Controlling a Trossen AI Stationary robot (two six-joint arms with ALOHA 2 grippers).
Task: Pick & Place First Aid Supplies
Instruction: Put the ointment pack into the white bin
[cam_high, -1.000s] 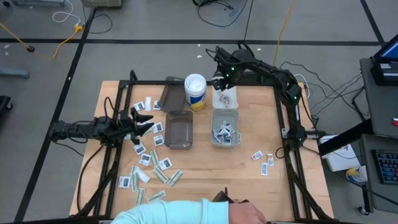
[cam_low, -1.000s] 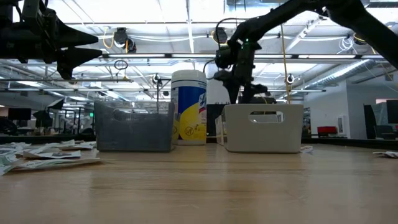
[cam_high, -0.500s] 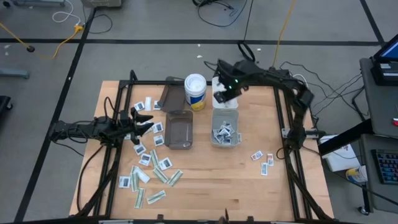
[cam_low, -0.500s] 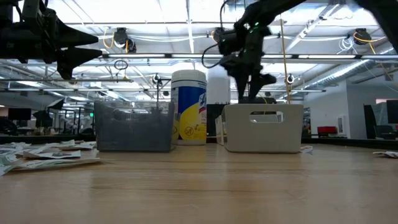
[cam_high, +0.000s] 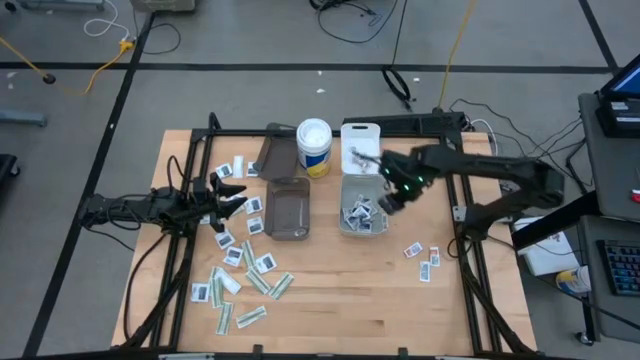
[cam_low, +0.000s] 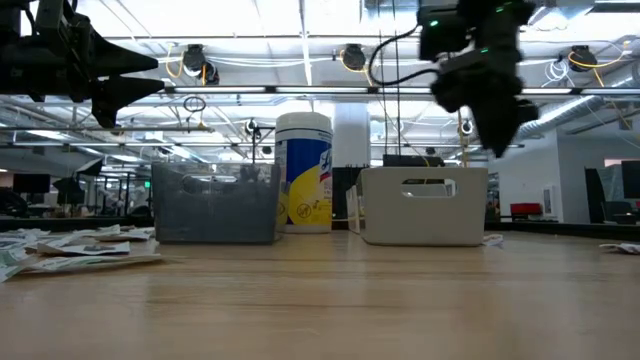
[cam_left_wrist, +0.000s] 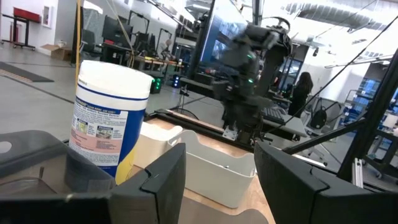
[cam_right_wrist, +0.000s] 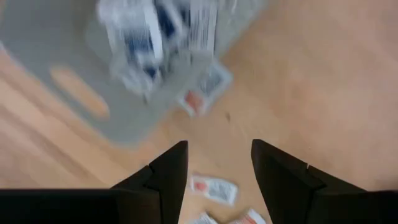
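Right hand (cam_high: 388, 203) is open and empty, hanging by the right edge of the clear bin (cam_high: 362, 205) mid-frame. Left hand (cam_high: 232, 195) sits open above the packets (cam_high: 240, 268) scattered lower left on the desk (cam_high: 340, 290)

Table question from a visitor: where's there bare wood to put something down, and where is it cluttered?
Bare: the near middle of the table, between the scattered packets and the few packets at right. Crowded: the left side, and the far edge with the dark bin, white bin and canister.

Two bins (cam_high: 288, 208); one wipes canister (cam_high: 314, 147); two lids (cam_high: 275, 152); perhaps twenty-odd loose packets (cam_high: 246, 270); two arms (cam_high: 130, 208)
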